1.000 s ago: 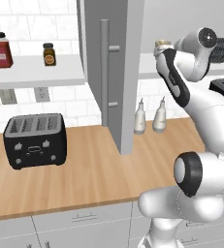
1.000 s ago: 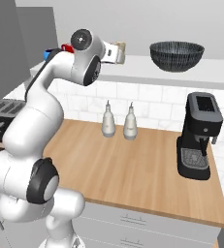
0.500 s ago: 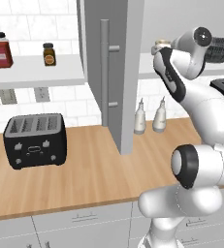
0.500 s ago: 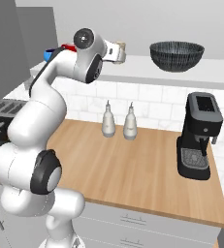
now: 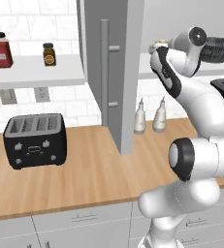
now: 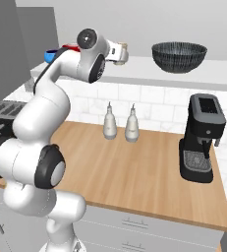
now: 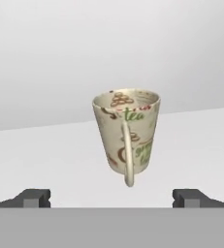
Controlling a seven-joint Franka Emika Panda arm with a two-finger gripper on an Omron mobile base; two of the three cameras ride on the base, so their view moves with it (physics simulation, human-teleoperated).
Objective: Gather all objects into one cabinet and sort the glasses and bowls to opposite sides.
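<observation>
beige patterned mug stands upright on the white cabinet shelf, dead ahead of the gripper, centred btwn its two tips, handle facing the cam. jaws spread wide, holding nothing, not touching the mug. long axis vertical, so judged next move: straight fwd w/ tips passing either side, then close. dark ribbed bowl sits well apart on the same shelf.

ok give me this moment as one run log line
gripper: open, empty | target: beige cup, upright on cabinet shelf, ahead between the fingertips | dark bowl: same shelf, right
</observation>
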